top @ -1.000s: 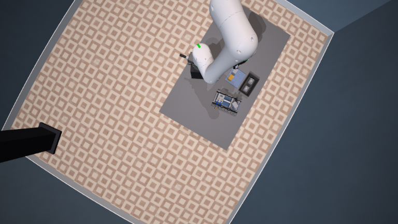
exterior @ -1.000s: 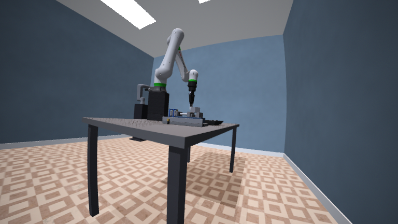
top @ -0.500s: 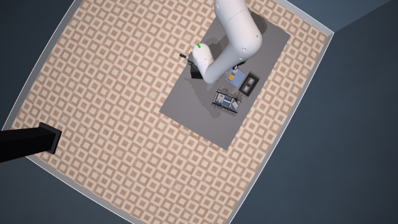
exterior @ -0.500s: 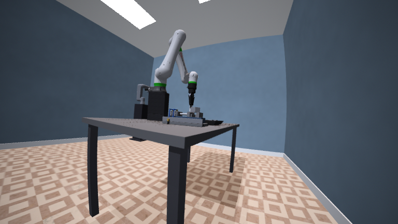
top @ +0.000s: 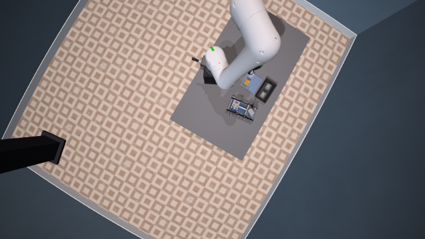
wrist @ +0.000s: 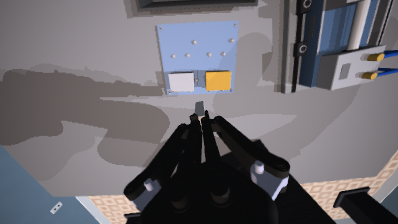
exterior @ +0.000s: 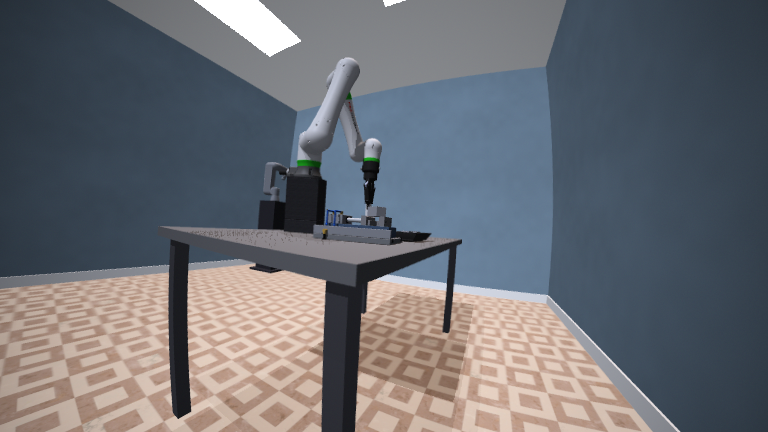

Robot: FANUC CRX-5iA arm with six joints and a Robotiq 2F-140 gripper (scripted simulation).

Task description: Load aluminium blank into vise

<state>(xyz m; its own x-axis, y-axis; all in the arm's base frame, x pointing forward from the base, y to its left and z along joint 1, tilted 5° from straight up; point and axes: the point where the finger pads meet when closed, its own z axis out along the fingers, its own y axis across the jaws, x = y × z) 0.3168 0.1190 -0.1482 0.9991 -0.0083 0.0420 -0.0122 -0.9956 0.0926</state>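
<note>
From above, the white arm point(top: 252, 41) is reaching over the grey table point(top: 193, 118), hiding part of the blue plate point(top: 255, 86) that lies between the dark tray point(top: 274, 86) and the vise point(top: 242, 108). From the side, the gripper point(exterior: 368, 203) is hanging tip-down beyond the vise, probably lining up for a pick. At the wrist, its fingers are pressed together on nothing, while the grey block point(wrist: 181, 82) and the brass block point(wrist: 218, 80) are lying flat, side by side, along the plate's near edge.
</note>
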